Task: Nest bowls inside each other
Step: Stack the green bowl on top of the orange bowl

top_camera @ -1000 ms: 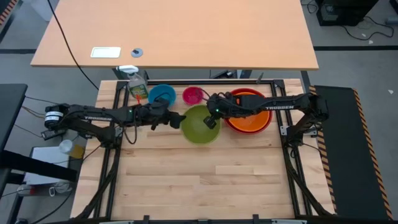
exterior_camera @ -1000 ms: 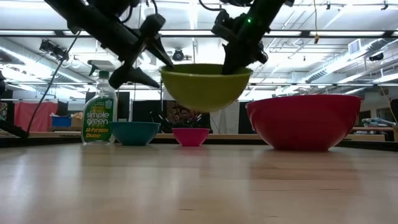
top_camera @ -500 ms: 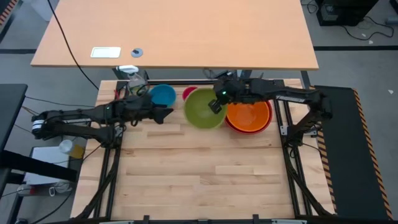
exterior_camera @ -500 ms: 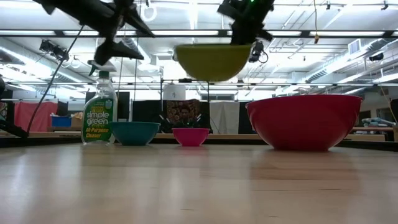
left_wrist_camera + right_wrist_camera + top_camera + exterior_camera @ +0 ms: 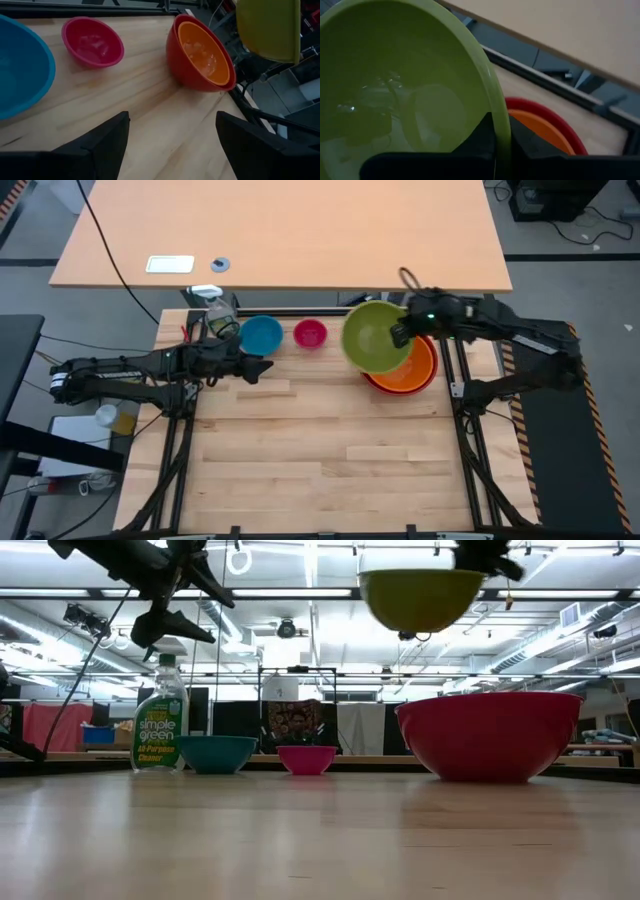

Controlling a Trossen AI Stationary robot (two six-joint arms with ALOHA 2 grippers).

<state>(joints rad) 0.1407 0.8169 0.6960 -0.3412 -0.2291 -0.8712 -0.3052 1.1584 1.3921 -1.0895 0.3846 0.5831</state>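
Note:
The lime green bowl [image 5: 375, 337] hangs in the air over the left rim of the red bowl [image 5: 428, 379], with my right gripper [image 5: 400, 333] shut on its right side. The orange bowl [image 5: 405, 368] sits nested in the red one. The blue bowl [image 5: 261, 335] and the pink bowl [image 5: 311, 334] stand on their bases near the far edge. My left gripper [image 5: 262, 367] hovers open just near of the blue bowl, with nothing between its fingers [image 5: 102, 145]. My right gripper pinches the green bowl's rim [image 5: 497, 125] on the bowl's right side, one finger inside the bowl [image 5: 477, 135] and one outside [image 5: 525, 142]. It comes slanting down from the table's right. The bowl [image 5: 421, 597] hangs mouth up, lifted well clear of the red bowl [image 5: 488, 735].
A spray bottle [image 5: 220, 320] stands at the far left corner beside the blue bowl [image 5: 216, 753]. The near half of the wooden table [image 5: 320, 470] is bare. A black frame rail [image 5: 300, 311] runs along the far edge.
My right gripper has carried the green bowl up and toward the table's far and right edges, from beside the red bowl to above its left rim. My left gripper drew back toward the left edge and rose, still open, then kept still.

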